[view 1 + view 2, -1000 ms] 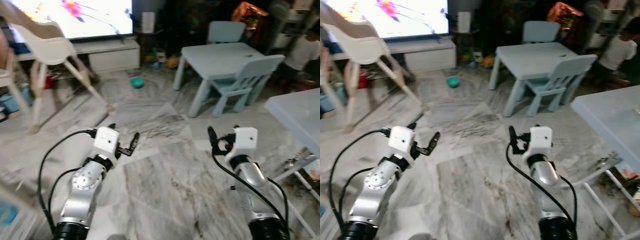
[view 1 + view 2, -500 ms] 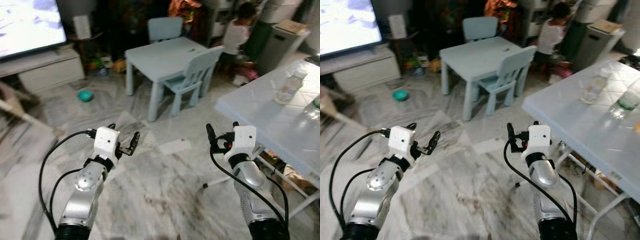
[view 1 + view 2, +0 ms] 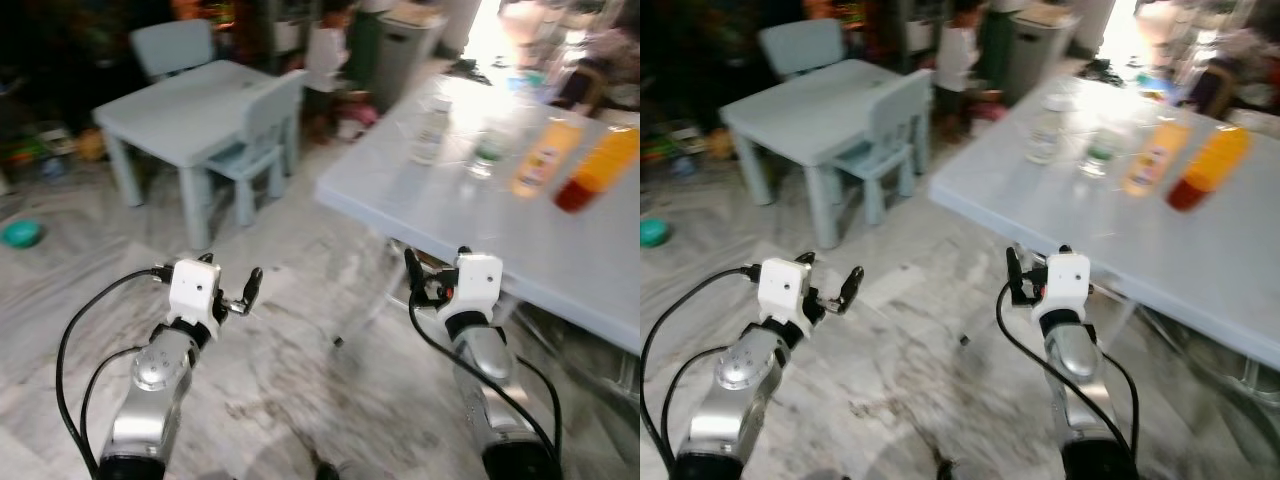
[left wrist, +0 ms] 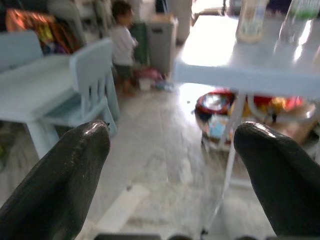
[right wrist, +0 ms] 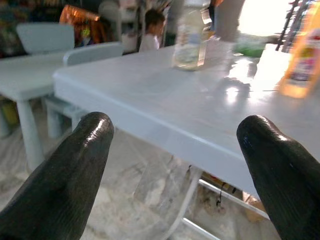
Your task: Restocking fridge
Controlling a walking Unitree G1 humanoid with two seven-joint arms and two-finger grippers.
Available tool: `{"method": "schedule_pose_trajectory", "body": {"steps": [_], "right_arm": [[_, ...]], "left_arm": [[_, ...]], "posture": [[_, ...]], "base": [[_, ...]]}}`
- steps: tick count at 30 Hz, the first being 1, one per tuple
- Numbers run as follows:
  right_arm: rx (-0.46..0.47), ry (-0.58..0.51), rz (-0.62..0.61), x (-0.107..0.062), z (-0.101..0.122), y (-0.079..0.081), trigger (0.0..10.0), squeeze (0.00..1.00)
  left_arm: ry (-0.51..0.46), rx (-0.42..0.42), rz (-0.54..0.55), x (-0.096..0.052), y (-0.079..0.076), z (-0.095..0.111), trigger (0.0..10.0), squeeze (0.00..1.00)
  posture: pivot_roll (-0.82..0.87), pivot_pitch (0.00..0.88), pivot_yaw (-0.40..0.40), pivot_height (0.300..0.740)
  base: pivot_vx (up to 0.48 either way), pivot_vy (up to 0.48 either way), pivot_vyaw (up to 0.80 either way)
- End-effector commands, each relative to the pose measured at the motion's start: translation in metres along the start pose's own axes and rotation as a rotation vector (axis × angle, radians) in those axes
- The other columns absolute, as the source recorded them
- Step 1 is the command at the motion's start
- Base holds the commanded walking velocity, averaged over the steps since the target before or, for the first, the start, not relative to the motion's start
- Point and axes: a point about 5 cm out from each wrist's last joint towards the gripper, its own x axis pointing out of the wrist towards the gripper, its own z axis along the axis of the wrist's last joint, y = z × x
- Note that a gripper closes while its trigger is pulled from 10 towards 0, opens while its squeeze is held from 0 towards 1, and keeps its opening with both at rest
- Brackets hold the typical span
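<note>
— Marble floor [image 3: 300, 380] underfoot, and the view has swung right: the TV corner from a second ago has slid out, and a big pale table [image 3: 470, 225] now fills the right side.

— With the stock on it! Two clear bottles, one at [image 3: 430, 125] and one green-capped [image 3: 485, 150], then two orange bottles, [image 3: 540, 155] and [image 3: 598, 168].

— The camera turned, mind you, not the furniture. A small blue table [image 3: 180, 105] and chair [image 3: 262, 120] sit behind, a person [image 3: 325, 55] beyond them.

— And the grippers?

— Left gripper [image 3: 240, 295] held out at about table height, fingers spread, holding nothing. Right gripper [image 3: 420, 280] just short of the table edge, fingers wide apart as well, empty.

— So, my read: the bottles are found, the fridge isn't in sight, and picking hasn't begun.
</note>
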Motion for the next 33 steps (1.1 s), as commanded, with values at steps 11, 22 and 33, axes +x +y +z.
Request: {"method": "schedule_pose_trajectory", "body": {"steps": [11, 22, 33], "right_arm": [[-0.014, 0.016, -0.084, -0.005, 0.002, -0.015, 10.0, 0.00], [0.006, -0.007, -0.055, -0.001, 0.011, -0.014, 10.0, 0.00], [0.014, -0.009, -0.064, -0.002, 0.014, -0.017, 10.0, 0.00]], "left_arm": [[-0.022, -0.053, 0.058, 0.004, 0.002, 0.004, 10.0, 0.00], [-0.026, -0.045, 0.052, 0.011, -0.003, 0.008, 10.0, 0.00], [-0.046, -0.073, 0.077, 0.003, 0.003, 0.008, 10.0, 0.00]], "posture": [[-0.02, 0.000, -0.045, 0.740], [-0.01, 0.000, -0.047, 0.740], [-0.02, 0.000, -0.043, 0.740]], "base": [[0.223, -0.316, 0.00], [0.263, -0.279, 0.00], [0.099, 0.000, -0.20]]}}
